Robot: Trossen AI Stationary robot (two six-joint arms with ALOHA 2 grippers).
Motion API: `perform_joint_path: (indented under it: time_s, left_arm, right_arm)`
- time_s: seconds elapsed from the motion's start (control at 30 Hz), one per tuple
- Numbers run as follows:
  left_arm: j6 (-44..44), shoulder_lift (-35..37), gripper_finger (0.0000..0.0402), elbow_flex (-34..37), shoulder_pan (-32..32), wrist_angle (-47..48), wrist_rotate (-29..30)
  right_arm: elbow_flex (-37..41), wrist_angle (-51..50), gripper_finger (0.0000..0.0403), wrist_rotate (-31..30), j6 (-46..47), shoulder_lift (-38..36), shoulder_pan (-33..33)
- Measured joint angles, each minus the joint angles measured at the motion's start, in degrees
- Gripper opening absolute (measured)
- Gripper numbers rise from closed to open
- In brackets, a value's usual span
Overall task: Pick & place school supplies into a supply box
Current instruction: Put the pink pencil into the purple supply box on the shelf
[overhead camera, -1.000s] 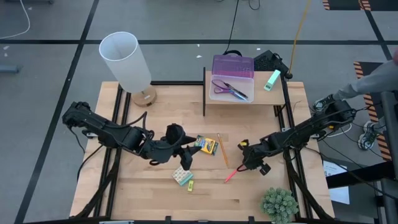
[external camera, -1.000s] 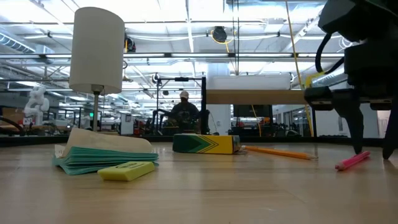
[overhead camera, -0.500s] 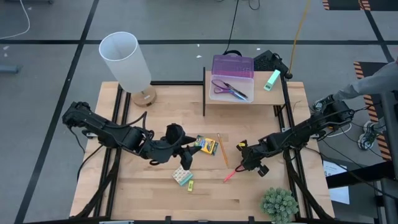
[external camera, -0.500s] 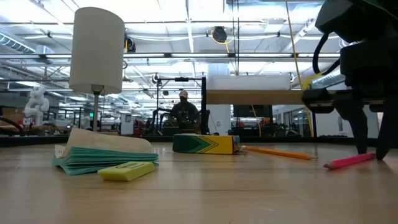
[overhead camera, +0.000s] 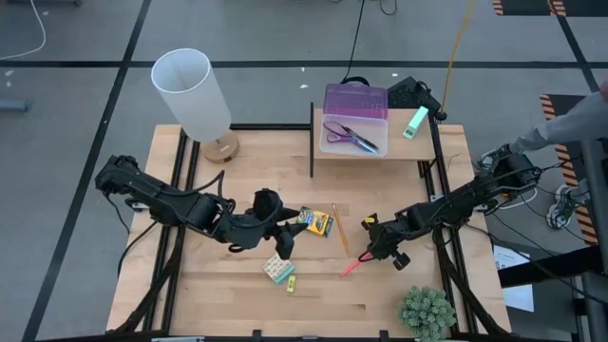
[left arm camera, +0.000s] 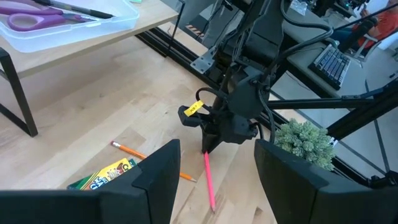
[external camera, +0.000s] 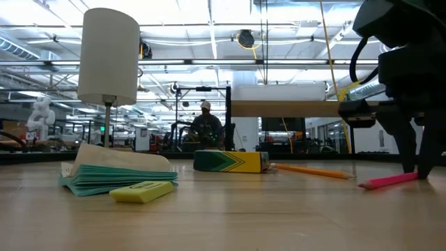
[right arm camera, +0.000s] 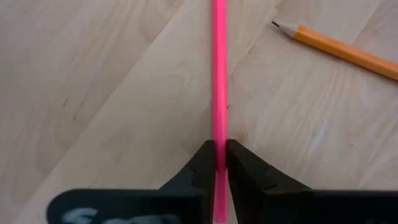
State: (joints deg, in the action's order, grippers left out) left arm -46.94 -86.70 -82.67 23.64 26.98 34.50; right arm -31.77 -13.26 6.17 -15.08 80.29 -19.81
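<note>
the right gripper (right arm camera: 219,163) is clamped on one end of the pink pen (right arm camera: 219,74), its two dark fingers (right arm camera: 202,168) pressed against the pen's sides while the far end rests on the wooden table (overhead camera: 228,304). in the low view the pen (external camera: 389,180) slopes from the table up to the gripper (external camera: 417,169). the orange pencil (overhead camera: 337,228) lies just beside it on the table, apart from the pen, and the green-yellow crayon box (overhead camera: 314,221) sits next to the pencil toward the left arm. the left gripper (overhead camera: 285,239) hovers near the crayon box with its fingers (left arm camera: 158,171) spread apart and nothing between them; close by lie the pastel paper pad (overhead camera: 278,270) and the tiny yellow piece (overhead camera: 291,282). at the back, on a raised shelf, the supply box (overhead camera: 354,142) holds the purple-handled scissors (overhead camera: 348,134) and a black pen (left arm camera: 87,10), with the purple lid (overhead camera: 356,97) behind it. a white lamp shade (overhead camera: 193,93) stands at the table's left rear and a small green plant (overhead camera: 426,313) at the front right. a person (external camera: 206,125) shows far off in the room behind.
</note>
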Motion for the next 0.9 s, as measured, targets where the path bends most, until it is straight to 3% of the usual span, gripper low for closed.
perform_joint_path:
  time_s: [0.37, 0.9]
  left_arm:
    - [-0.17, 0.0, 0.0209, 0.0, 0.0, 0.0, -0.02]
    - [-1.01, 0.0, 0.0209, 0.0, 0.07, 0.26, -1.53]
  right_arm:
    - [0.13, 0.62, 0.0024, -0.04, 5.44, -1.35, -0.13]
    - [-0.97, -2.04, 0.0024, 0.03, 23.66, -14.97, -0.15]
